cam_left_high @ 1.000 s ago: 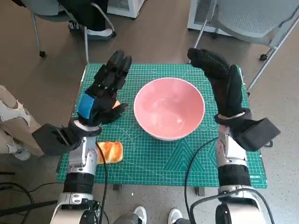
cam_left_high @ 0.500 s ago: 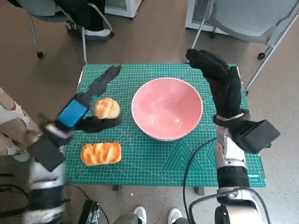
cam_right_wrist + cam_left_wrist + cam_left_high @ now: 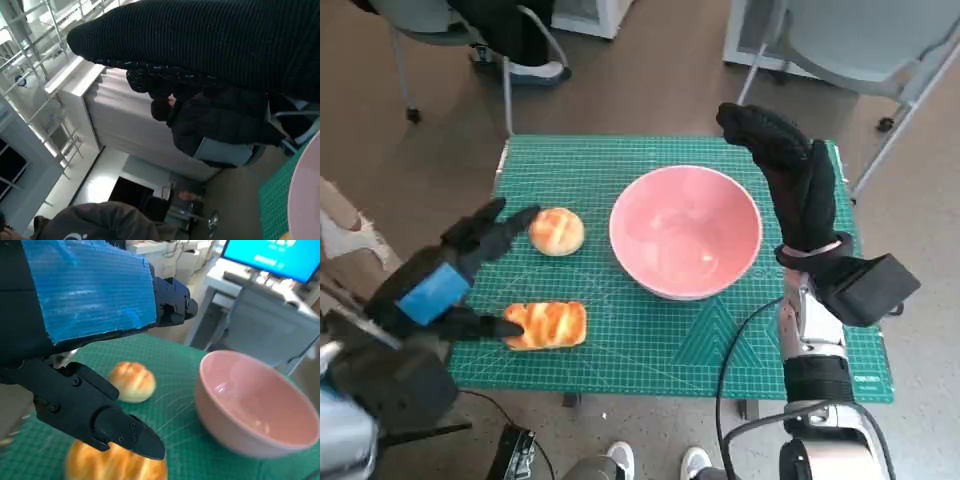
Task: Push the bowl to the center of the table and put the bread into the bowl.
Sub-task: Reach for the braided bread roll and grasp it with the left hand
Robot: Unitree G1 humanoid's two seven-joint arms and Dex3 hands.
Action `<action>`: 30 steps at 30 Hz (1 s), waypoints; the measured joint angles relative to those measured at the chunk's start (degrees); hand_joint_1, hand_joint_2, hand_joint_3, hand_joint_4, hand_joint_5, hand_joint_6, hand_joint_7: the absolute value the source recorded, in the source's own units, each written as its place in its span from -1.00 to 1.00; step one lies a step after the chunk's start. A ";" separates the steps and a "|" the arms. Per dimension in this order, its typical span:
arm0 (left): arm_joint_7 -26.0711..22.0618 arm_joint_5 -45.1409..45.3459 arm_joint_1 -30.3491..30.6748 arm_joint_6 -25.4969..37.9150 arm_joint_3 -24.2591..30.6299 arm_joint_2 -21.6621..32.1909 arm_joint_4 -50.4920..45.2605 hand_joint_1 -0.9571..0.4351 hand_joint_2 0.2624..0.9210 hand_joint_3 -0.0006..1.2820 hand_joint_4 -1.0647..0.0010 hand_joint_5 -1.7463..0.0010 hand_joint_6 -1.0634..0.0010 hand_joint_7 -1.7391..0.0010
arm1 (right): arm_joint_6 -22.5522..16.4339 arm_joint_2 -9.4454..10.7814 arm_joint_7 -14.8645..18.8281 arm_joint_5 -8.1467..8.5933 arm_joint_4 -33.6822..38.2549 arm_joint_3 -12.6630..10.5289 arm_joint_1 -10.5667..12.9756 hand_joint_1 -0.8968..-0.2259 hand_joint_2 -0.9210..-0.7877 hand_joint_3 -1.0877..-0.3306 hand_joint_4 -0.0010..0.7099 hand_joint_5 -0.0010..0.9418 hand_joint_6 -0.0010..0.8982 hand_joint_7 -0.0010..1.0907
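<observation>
The pink bowl (image 3: 686, 231) (image 3: 257, 410) stands near the middle of the green mat (image 3: 620, 170), a little to the right. A round bread roll (image 3: 557, 231) (image 3: 132, 382) lies left of it, and a longer glazed bread (image 3: 546, 325) (image 3: 116, 465) lies near the mat's front left edge. My left hand (image 3: 445, 277) (image 3: 90, 340) hangs open over the mat's left edge, fingers spread, one fingertip at the longer bread and the others pointing toward the roll. My right hand (image 3: 790, 180) is raised beside the bowl's right rim, fingers extended, holding nothing.
Chair legs (image 3: 506, 95) and a person's feet stand beyond the mat's far edge. A grey chair (image 3: 865, 40) stands at the back right. A person (image 3: 210, 127) sits in the background of the right wrist view. Torn brown cardboard (image 3: 340, 240) shows at the left.
My left hand has pulled back from beside the bowl, down and to the left, uncovering the roll and coming over the longer bread. The bowl and right hand have stayed put.
</observation>
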 measured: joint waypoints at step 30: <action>-0.36 20.78 -1.12 16.97 -20.24 0.45 0.18 -0.23 0.33 -0.99 0.63 0.98 0.38 0.94 | 0.19 0.26 3.09 2.76 2.37 -0.24 -0.40 -0.39 -1.00 -0.24 -0.42 -1.00 -0.56 -0.69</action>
